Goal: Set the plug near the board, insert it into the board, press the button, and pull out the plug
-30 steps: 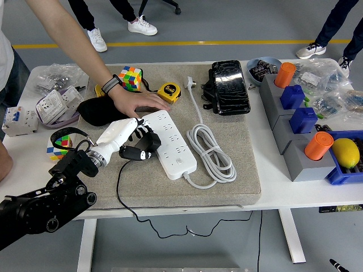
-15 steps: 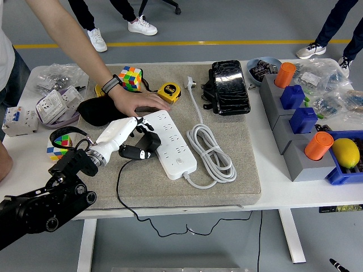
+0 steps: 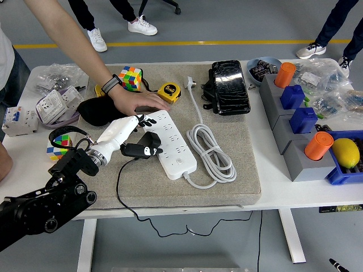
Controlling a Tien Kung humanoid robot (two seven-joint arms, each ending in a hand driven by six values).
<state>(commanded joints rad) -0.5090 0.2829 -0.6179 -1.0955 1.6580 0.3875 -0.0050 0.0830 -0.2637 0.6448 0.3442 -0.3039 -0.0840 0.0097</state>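
Note:
A white power strip (image 3: 171,141) lies slanted on the grey mat (image 3: 227,187), its white cable (image 3: 212,152) coiled to its right. The black plug (image 3: 148,143) sits in a socket at the strip's left edge, and its black cord (image 3: 120,181) runs down off the table's front. My left hand (image 3: 142,121) is white with dark fingertips. It reaches in from the lower left, and its fingers are stretched out just above the plug, not wrapped round it. A person's hand (image 3: 135,103) presses flat on the mat at the strip's far end.
A Rubik's cube (image 3: 130,77), a yellow tape measure (image 3: 168,92) and a black pouch (image 3: 229,88) lie behind the strip. Grey blocks with orange and blue pieces (image 3: 300,133) and a lemon (image 3: 346,152) stand on the right. Sockets and a small cube (image 3: 58,148) sit on the left.
My left hand's fingers, curled round the plug before, have lifted and straightened. The plug has stayed in place at the strip's edge. The person's hand has stayed put.

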